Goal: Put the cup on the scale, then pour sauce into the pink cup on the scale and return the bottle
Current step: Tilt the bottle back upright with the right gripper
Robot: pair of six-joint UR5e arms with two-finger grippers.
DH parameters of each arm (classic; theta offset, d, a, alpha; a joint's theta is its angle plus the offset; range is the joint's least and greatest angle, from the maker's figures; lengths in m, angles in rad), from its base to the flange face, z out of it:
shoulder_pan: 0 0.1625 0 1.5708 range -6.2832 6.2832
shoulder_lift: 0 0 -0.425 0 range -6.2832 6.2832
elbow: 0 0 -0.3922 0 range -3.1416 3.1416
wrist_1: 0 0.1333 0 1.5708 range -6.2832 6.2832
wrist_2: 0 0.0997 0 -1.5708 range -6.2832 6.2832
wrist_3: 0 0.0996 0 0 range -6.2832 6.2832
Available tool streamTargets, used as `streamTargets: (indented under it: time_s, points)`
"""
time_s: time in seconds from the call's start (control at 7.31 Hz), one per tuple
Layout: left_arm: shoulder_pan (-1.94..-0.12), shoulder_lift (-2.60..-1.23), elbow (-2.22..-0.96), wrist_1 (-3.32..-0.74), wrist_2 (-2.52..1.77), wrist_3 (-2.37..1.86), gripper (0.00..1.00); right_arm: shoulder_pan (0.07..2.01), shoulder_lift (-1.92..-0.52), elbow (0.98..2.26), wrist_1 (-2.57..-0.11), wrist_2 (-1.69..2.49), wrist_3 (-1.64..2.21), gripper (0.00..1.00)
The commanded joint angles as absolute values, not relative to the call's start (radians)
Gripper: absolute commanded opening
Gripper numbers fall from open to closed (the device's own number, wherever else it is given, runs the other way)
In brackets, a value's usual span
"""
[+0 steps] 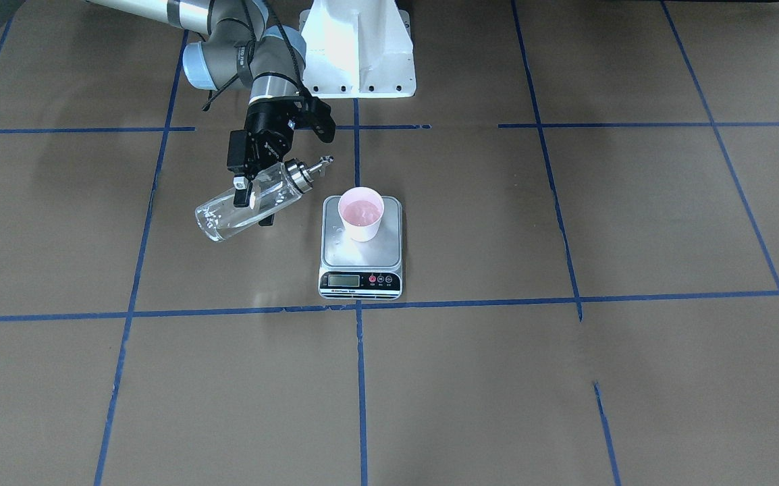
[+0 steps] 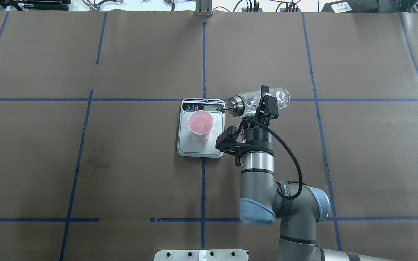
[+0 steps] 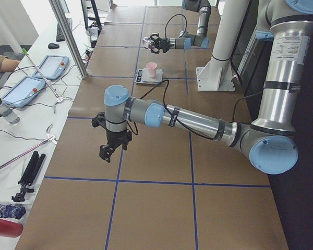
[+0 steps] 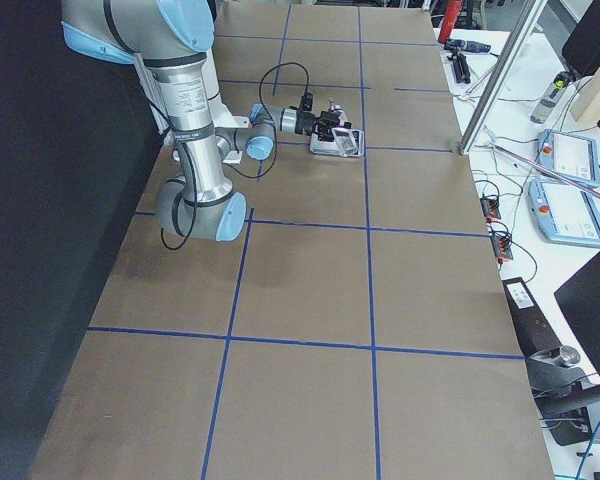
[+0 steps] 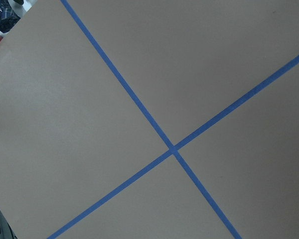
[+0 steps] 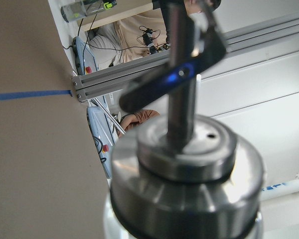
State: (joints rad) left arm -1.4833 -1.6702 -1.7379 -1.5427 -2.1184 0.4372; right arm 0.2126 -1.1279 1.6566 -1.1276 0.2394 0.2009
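The pink cup stands upright on the silver scale, toward its back half; both also show in the overhead view, cup and scale. My right gripper is shut on the clear glass bottle, held nearly level in the air. The metal spout points toward the scale, beside the cup and not over it. No stream shows. The right wrist view is filled by the bottle's collar. My left gripper hangs far off over bare table; it is open.
The white robot base stands behind the scale. Blue tape lines grid the brown paper. A faint wet stain marks the paper left of the scale. Tablets and cables lie past the table's far edge.
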Motion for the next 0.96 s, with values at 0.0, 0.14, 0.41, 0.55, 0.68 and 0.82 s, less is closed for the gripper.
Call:
streamTargets:
  time_s: [0.0,0.14,0.41,0.55,0.68,0.82]
  points:
    - [-1.483,-1.671,-1.746,-1.540,-2.118,0.437,1.00,0.218,-1.157,1.667,-0.996,0.293,0.298,0.00]
    - [-1.485,-1.671,-1.755,-1.531,-2.118,0.437,1.00,0.219,-1.164,1.672,-0.996,0.322,0.439,0.00]
    - [-1.486,-1.672,-1.756,-1.528,-2.118,0.437,1.00,0.225,-1.196,1.698,-0.996,0.372,0.568,0.00]
    - [-1.486,-1.672,-1.762,-1.528,-2.118,0.437,1.00,0.253,-1.245,1.771,-0.996,0.511,0.768,0.00]
    - [-1.486,-1.671,-1.763,-1.528,-2.118,0.437,1.00,0.282,-1.356,1.855,-0.997,0.584,0.797,0.00]
    - [-1.488,-1.671,-1.766,-1.528,-2.118,0.437,1.00,0.311,-1.414,1.894,-0.997,0.612,0.804,0.00]
